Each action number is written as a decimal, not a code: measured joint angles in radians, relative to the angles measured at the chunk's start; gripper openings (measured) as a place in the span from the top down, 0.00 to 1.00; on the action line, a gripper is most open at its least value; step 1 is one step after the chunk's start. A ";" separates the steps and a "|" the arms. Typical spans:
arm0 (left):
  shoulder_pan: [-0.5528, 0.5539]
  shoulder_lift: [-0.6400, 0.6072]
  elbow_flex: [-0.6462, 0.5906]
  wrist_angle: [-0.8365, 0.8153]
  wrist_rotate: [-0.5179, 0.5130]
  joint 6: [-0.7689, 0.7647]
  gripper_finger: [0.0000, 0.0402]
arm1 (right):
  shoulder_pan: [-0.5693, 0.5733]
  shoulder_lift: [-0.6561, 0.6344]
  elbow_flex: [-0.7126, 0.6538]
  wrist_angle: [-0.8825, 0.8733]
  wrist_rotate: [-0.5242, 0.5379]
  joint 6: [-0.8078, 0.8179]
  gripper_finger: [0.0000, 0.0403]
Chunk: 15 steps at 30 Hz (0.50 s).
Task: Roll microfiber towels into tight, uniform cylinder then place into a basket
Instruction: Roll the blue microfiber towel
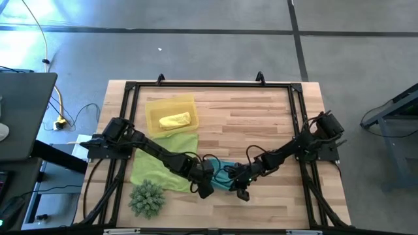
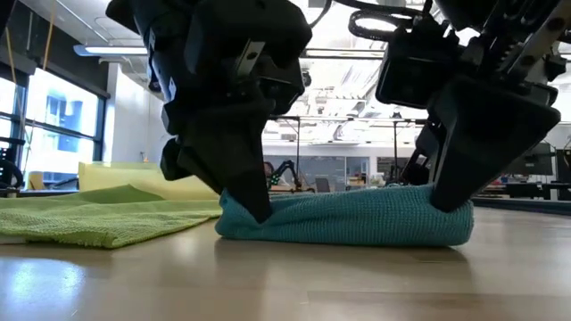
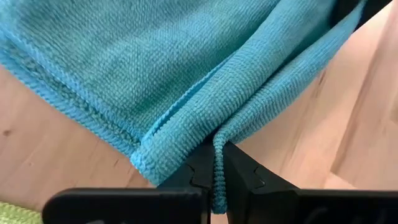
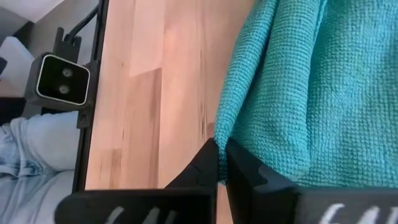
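The teal towel [image 1: 224, 176] lies near the table's front edge as a low, loosely rolled bundle [image 2: 357, 218]. My left gripper [image 1: 205, 188] is shut on its left end and my right gripper [image 1: 243, 192] is shut on its right end. To the left, the lime green towel [image 1: 163, 163] lies spread flat on the table. Behind it stands the yellow basket [image 1: 155, 108], and the yellow towel [image 1: 175, 121] lies rolled inside it. My left gripper pinches a hemmed edge of the teal towel [image 3: 216, 149] between its two fingers, at the bundle's left end, coming steeply from above. The bundle rests on the table, slack. My right gripper pinches the towel's edge [image 4: 219, 134] at the bundle's right end, slanting down from the right; the cloth rests on the table there.
A spiky green plant-like ball [image 1: 147, 199] sits at the front left, close to the lime towel. A black frame rail [image 1: 302, 124] runs around the tabletop. A small camera [image 4: 62, 81] is mounted at the table's edge, with a person's legs [image 4: 31, 155] beyond it.
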 joint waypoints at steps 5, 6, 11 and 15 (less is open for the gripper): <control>0.000 0.024 0.002 0.004 0.025 -0.015 0.98 | 0.001 -0.029 0.000 -0.021 -0.006 -0.037 0.99; 0.000 0.025 0.002 0.006 0.030 -0.015 0.98 | 0.001 -0.044 0.000 -0.030 -0.006 -0.060 0.98; 0.008 0.027 0.000 0.016 0.095 -0.019 0.98 | 0.009 -0.169 -0.002 -0.125 -0.044 -0.214 0.83; 0.026 0.029 0.000 0.014 0.131 -0.034 0.98 | 0.067 -0.250 -0.002 -0.176 0.068 -0.519 0.70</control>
